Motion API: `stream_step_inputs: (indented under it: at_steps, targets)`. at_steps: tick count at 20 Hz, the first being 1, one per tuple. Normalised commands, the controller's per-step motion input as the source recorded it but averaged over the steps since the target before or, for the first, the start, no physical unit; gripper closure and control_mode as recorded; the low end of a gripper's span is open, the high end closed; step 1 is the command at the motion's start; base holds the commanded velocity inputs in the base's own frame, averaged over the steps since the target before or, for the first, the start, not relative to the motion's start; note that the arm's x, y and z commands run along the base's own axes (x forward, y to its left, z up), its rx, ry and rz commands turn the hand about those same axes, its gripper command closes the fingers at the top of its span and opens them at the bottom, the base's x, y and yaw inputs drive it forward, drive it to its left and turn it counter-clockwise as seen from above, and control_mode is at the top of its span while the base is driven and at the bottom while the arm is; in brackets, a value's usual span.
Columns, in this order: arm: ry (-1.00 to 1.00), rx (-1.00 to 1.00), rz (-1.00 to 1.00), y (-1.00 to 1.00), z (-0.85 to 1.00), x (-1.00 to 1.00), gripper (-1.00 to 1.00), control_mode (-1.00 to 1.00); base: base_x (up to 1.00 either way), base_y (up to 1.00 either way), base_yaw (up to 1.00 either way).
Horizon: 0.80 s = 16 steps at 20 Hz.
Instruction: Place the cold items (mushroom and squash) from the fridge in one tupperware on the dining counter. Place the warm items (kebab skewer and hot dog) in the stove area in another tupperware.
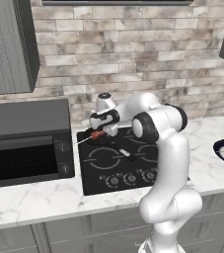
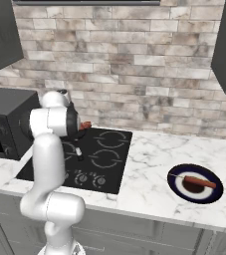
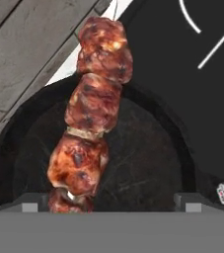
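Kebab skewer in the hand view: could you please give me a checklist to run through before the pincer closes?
1. Pincer open: ok, its fingertips stand wide apart.
2. Kebab skewer between the fingertips: ok.
3. Skewer centred in the gap: not ok, it sits close to one fingertip.
4. Skewer resting on the dark pan or lifted off it: cannot tell.
5. Hot dog on its plate, away from the arm: ok.
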Motion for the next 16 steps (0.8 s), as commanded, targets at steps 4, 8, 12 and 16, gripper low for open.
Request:
stream_step_inputs:
  at_steps: [4, 8, 12, 16]
  targets:
    - [0.0, 0.0, -0.01, 0.11, -0.21, 0.38, -1.0, -1.0, 0.0, 0.0, 0.0]
    - [0.0, 0.0, 0.0, 0.08, -0.19, 0.26, -1.0, -1.0, 0.0, 0.0, 0.0]
    - [0.0, 0.0, 0.0, 0.05, -0.22, 0.2, -1.0, -1.0, 0.0, 0.0, 0.0]
    - [0.0, 0.0, 0.0, 0.0, -0.3, 0.01, -1.0, -1.0, 0.0, 0.0, 0.0]
